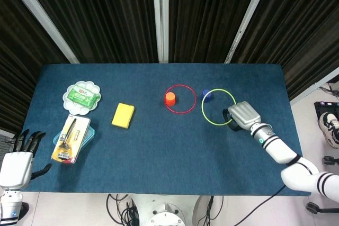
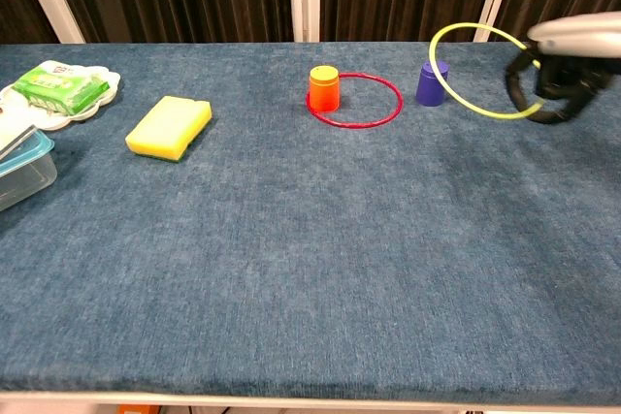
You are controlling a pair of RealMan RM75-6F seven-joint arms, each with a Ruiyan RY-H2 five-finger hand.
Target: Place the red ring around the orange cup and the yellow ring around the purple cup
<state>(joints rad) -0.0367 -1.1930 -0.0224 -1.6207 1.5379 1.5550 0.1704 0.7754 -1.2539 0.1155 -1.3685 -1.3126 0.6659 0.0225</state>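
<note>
One ring is settled: the red ring point(image 1: 180, 99) encircles the orange cup point(image 1: 170, 98). Just right of that cup, the right hand point(image 1: 241, 115) pinches the yellow ring point(image 1: 218, 107), raised above the purple cup point(image 2: 432, 82), ready for lowering.

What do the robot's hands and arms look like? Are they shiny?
The right hand has a smooth silver-grey back, a bit shiny, with black fingers underneath. Its arm is white with black bands and a small teal ring at the wrist. The left hand has a pale white-grey back and dark, slim fingers, on a white wrist with a small blue spot.
</note>
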